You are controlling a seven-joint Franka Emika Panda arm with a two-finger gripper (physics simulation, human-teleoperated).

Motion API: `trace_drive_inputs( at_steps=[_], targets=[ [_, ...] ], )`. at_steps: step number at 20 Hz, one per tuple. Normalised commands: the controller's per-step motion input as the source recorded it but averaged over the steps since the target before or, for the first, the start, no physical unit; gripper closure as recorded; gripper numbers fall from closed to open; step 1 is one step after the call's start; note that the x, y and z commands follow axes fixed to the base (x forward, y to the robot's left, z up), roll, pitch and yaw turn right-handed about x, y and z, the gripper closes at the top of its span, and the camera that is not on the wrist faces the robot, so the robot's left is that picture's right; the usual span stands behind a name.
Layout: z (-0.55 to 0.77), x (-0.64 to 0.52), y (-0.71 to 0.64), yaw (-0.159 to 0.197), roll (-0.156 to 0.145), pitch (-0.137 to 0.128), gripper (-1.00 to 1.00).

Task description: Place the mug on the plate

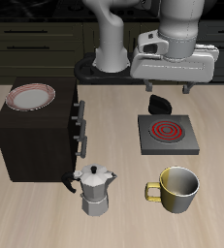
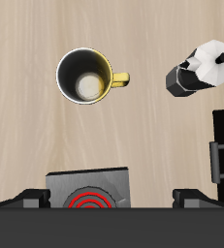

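Observation:
The mug (image 1: 177, 189), pale grey-cream with an olive-yellow rim and handle, stands upright near the table's front edge. It also shows in the wrist view (image 2: 84, 77), seen from above and empty. The plate (image 1: 32, 95), white with a pink-red rim, lies on top of a dark cabinet (image 1: 31, 136) and is out of the wrist view. My gripper (image 1: 168, 89) hangs high above the hob, farther back than the mug. It is open and empty, with its fingertips (image 2: 31, 197) spread wide apart.
A square grey hob (image 1: 166, 135) with a red coil lies between the gripper and the mug; it also shows in the wrist view (image 2: 89, 192). A silver moka pot (image 1: 96, 190) stands beside the cabinet's front, also in the wrist view (image 2: 201, 70).

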Motion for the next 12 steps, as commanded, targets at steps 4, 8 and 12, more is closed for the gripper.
trace_drive_inputs(
  at_steps=[4,8,12],
  targets=[
    [0.02,0.18,0.22,0.005,-0.013,-0.020,-1.00],
    [-0.04,0.17,0.12,0.005,-0.012,0.006,-1.00],
    [-0.10,0.20,0.17,0.017,-0.007,-0.001,-1.00]
  ],
)
